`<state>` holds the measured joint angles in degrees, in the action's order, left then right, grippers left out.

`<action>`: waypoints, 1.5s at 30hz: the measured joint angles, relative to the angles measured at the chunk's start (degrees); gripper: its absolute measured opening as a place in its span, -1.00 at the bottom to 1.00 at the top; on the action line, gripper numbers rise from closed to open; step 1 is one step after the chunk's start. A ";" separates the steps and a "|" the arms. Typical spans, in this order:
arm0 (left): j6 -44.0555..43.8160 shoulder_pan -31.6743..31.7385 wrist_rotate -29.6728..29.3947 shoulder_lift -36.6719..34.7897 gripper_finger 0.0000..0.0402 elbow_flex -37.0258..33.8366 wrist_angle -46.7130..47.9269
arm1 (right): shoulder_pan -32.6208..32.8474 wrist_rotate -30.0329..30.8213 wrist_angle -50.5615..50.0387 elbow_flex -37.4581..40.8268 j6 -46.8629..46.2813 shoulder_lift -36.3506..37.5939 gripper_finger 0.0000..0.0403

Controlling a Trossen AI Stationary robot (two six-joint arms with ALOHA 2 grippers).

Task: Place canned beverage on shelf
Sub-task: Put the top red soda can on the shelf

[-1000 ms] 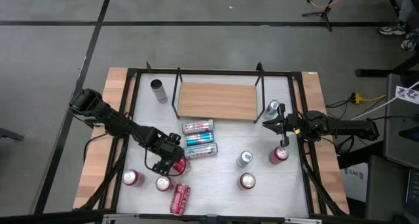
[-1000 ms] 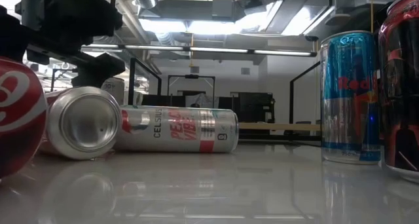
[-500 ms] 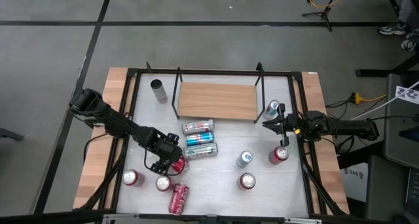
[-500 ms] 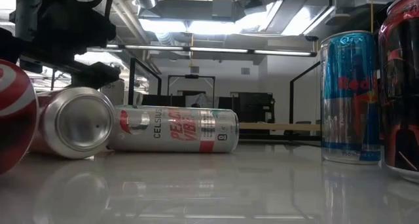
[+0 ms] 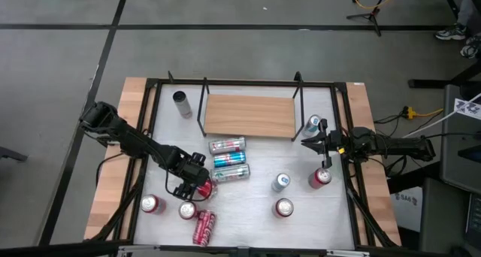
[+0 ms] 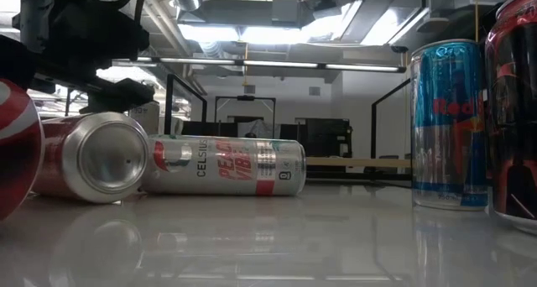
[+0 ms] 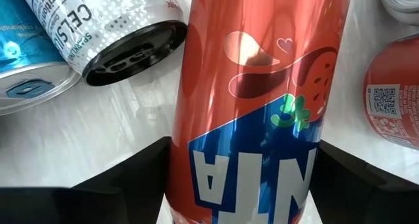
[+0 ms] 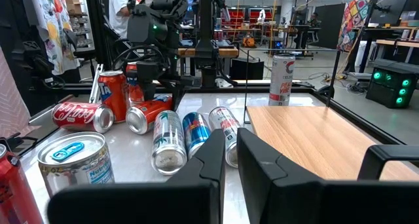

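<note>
the left gripper (image 5: 197, 188) sits low over the table (image 5: 316, 219) toward its front left corner, its fingers (image 7: 124, 178) spread on either side of a lying red fanta can (image 7: 255, 106); whether they press its sides cannot be told. beside it lie two celsius cans (image 5: 228, 158) with a red bull can between them in a row near the table's middle, and other red cans (image 5: 153, 204) stand or lie along the front edge. the shelf (image 5: 248, 115), a wooden board with black rod brackets, stands bare at the middle of the table's rear edge. the right gripper (image 5: 307, 143) waits at the right edge, beside the shelf's right bracket, fingers (image 8: 216, 152) pressed narrow with nothing between them.
</note>
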<state>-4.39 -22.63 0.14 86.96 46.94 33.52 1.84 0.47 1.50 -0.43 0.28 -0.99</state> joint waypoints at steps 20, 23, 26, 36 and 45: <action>0.03 0.00 -2.86 0.11 0.43 6.17 9.87 | 0.00 -0.01 0.07 0.00 -0.01 0.01 -0.84; 0.05 0.00 -3.52 0.11 0.43 8.08 12.34 | 0.01 0.00 0.07 0.00 -0.01 0.02 -0.84; 0.06 0.00 -4.53 0.11 0.43 10.23 15.85 | 0.01 0.00 0.07 0.00 -0.01 0.00 -0.84; 0.51 0.00 -10.02 0.09 0.44 16.26 29.86 | 0.01 0.00 0.07 0.00 -0.01 0.02 -0.84; 0.52 0.00 -14.05 0.09 0.44 16.59 41.36 | 0.01 -0.01 0.07 0.00 -0.01 0.00 -0.84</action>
<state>-3.87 -22.63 -13.91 87.05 63.53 74.88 1.85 0.46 1.56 -0.43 0.27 -0.99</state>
